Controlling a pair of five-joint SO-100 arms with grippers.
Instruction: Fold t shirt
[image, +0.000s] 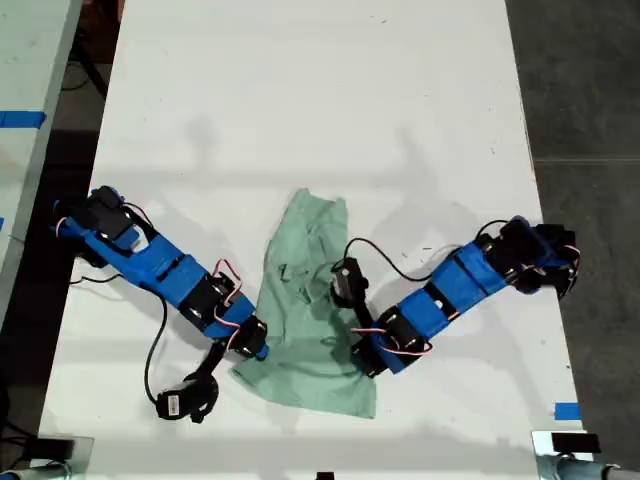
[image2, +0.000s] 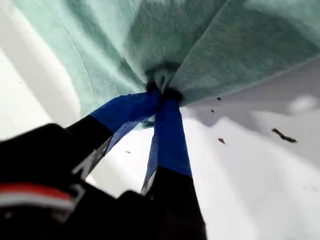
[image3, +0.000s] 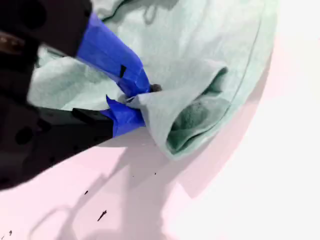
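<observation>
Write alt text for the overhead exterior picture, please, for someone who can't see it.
Two blue robot arms reach in from either side of a white table toward a wrinkled mint-green t shirt lying between them. Each arm's tip meets an edge of the cloth near the picture's bottom.

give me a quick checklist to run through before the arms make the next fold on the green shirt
1. My first gripper pinches the t shirt: ok.
2. My second gripper pinches a bunched edge of it: ok.
3. Shirt lying flat: not ok, wrinkled and partly lifted.
4. White table bare beyond the shirt for the fold: ok.
5. Which arm in the exterior view is which: cannot tell.
6. Cable loop over the shirt: cannot tell if it touches.
</observation>
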